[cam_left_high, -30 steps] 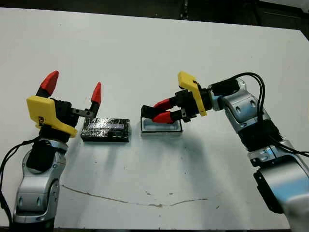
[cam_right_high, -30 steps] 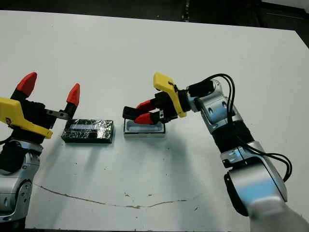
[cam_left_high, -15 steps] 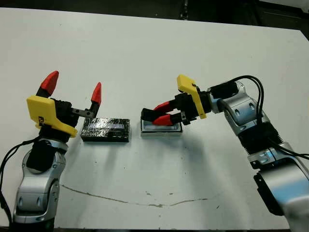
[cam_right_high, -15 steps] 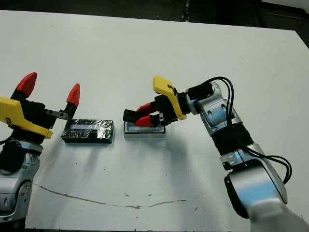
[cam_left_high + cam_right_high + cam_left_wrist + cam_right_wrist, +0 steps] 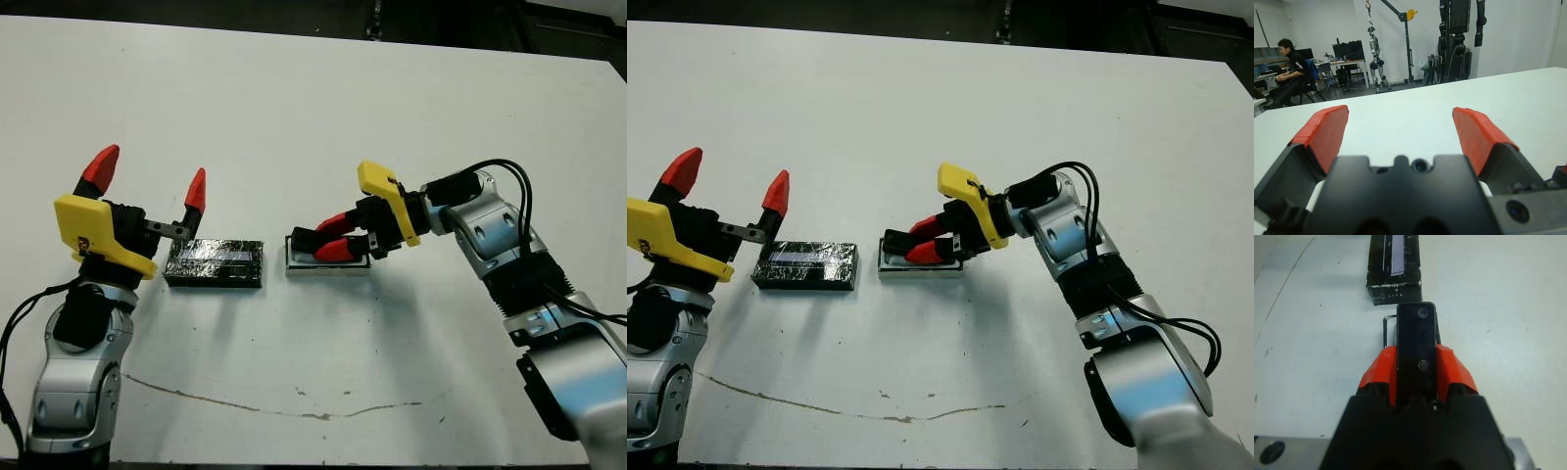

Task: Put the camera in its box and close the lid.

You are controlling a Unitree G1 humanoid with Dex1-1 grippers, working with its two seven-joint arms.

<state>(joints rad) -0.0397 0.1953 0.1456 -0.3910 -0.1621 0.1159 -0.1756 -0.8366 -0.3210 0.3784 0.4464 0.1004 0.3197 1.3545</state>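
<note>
The right gripper (image 5: pixel 328 242) clamps the camera (image 5: pixel 1416 340) low over the box (image 5: pixel 326 265), near the middle of the table (image 5: pixel 294 88).

Most of the box is hidden under the red fingers (image 5: pixel 336 252) and the camera; only its thin black rim and front wall show, and whether the camera touches the hollow inside cannot be told. The camera is a slim, glossy black bar with rounded corners, its rear end buried between the finger pads. The lid (image 5: pixel 215 262), a flat glossy black slab with a pale stripe, lies just beside the box toward the table's left edge, apart from it. The left gripper (image 5: pixel 149 186) stands beside the lid's far end, its fingers spread wide around nothing. A thin dark scratch crosses the white tabletop near the front edge.
</note>
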